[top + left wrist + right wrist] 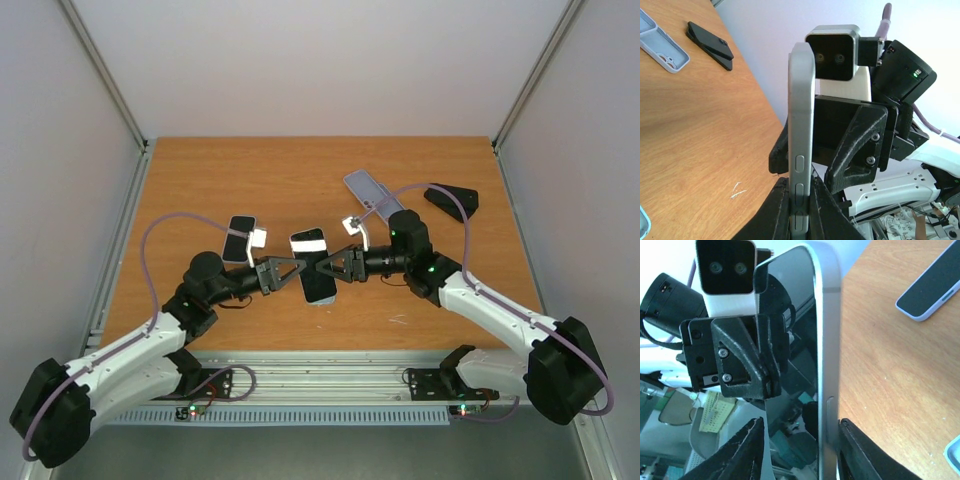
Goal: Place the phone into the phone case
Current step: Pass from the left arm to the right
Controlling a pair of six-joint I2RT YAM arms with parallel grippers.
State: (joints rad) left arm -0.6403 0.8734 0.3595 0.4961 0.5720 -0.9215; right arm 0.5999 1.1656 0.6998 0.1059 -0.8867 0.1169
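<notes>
A phone (pixel 313 268) with a dark screen and silver edge hangs above the table's middle, held between both arms. My left gripper (pixel 290 272) is shut on one end of it; the left wrist view shows the phone (pixel 801 125) standing edge-on, pinched between both fingers of the gripper (pixel 801 185). My right gripper (pixel 325 268) faces it from the other side, its jaws open around the phone (pixel 827 365). One finger rests against the silver edge and the other stands apart from the screen, so the gripper (pixel 801 422) is open. An empty pale blue phone case (pixel 368 190) (pixel 662 47) lies at the back.
A black case or phone (pixel 452 198) (pixel 710 45) lies at the back right beside the pale case. Another dark-screened phone with a pale rim (pixel 240 238) (pixel 932 290) lies left of centre. A pale blue thing (pixel 324 300) shows on the table under the held phone.
</notes>
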